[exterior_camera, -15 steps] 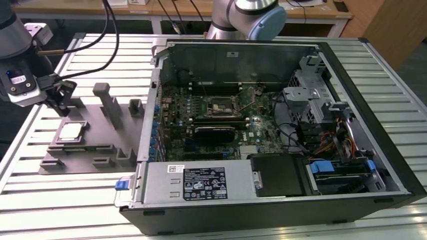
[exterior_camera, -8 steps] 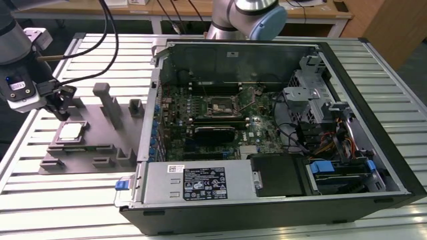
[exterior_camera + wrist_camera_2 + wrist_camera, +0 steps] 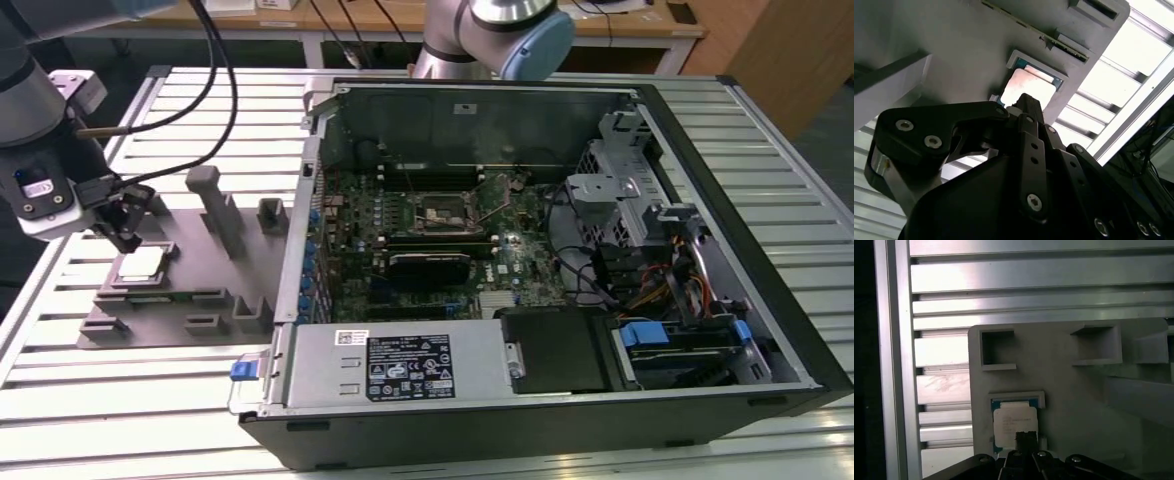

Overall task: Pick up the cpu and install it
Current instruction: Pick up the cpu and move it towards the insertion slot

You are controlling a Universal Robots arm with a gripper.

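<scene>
The cpu [image 3: 143, 262], a small square chip with a silver top, lies flat in a recess of the grey holder block [image 3: 200, 300] at the exterior view's left. My gripper [image 3: 126, 240] hangs just over its edge, fingers shut together and holding nothing. In both wrist views the dark fingertips meet in front of the cpu [image 3: 1030, 86] [image 3: 1014, 421], covering part of one side; the gripper [image 3: 1024, 100] [image 3: 1025, 436] shows no gap. Whether the tips touch the chip I cannot tell. The dark metal-framed socket [image 3: 445, 214] sits on the motherboard inside the open computer case [image 3: 747, 250].
The holder block [image 3: 1079, 405] carries upright posts [image 3: 207, 205] and other empty pockets [image 3: 996, 347] close to the gripper. It lies on a ribbed aluminium table [image 3: 160, 400]. Cables [image 3: 200, 110] trail from the arm. Drive cages and wiring crowd the case on the exterior view's right.
</scene>
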